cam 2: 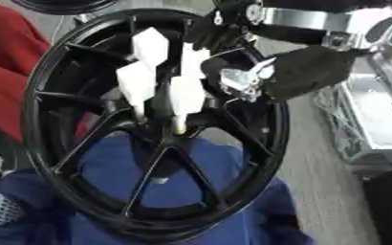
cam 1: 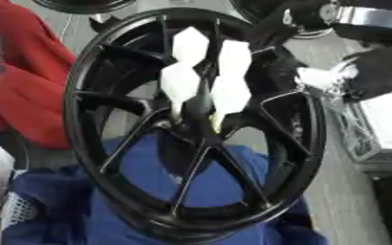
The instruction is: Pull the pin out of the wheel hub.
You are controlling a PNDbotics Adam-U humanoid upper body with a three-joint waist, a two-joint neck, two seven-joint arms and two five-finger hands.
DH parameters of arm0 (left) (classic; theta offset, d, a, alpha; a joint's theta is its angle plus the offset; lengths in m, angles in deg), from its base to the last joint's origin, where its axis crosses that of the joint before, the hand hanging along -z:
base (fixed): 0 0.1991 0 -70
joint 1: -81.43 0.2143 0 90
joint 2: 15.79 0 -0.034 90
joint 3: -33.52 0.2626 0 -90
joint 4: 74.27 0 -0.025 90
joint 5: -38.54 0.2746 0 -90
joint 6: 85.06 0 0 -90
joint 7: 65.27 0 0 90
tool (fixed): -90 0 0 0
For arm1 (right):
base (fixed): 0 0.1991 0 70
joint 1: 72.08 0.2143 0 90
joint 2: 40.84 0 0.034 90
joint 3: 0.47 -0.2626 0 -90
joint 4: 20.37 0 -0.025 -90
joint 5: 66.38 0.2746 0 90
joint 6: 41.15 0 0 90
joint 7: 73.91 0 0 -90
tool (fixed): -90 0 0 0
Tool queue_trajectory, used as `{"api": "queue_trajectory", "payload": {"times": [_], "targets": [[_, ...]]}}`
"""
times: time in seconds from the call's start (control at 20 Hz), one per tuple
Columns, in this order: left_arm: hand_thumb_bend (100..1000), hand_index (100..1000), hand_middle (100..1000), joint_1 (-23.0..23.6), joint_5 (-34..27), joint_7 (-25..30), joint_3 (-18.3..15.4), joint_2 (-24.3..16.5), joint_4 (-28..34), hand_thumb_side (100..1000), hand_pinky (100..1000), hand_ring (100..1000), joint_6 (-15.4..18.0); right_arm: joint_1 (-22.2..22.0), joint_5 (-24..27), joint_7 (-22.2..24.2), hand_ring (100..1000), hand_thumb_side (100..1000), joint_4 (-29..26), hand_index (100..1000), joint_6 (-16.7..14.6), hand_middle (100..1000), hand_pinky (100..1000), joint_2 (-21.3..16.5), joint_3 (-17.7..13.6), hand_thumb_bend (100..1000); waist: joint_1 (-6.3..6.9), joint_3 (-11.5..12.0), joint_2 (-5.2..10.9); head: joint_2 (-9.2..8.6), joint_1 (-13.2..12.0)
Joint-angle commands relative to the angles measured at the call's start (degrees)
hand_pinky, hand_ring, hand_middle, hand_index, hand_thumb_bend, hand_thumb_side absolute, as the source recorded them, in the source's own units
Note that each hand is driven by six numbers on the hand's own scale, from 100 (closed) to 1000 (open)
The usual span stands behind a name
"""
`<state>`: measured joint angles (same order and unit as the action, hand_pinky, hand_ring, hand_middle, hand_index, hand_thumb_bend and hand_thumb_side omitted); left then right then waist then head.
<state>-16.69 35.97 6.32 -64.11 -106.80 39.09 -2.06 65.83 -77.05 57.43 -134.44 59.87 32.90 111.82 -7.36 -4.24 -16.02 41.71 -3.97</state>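
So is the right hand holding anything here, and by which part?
Cannot be told: the right hand is beside the white pins in the wheel hub; its fingers are unclear.

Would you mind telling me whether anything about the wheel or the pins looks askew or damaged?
Nothing looks damaged. The black wheel hub stands tilted on blue cloth, and four white pins still stick out of its centre, apparently seated. The right hand is beside them.
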Motion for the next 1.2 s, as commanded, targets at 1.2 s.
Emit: {"api": "queue_trajectory", "payload": {"times": [1.2], "targets": [[438, 650, 580, -0.4, 0.8, 0.0, -0.3, -0.1, 1.2, 559, 700, 729, -0.2, 0.6, -7.3, 2.2, 909, 750, -0.5, 929, -0.8, 843, 880, 2.6, 2.3, 100, -0.72, 1.9, -2.34, -1.73, 1.4]]}}
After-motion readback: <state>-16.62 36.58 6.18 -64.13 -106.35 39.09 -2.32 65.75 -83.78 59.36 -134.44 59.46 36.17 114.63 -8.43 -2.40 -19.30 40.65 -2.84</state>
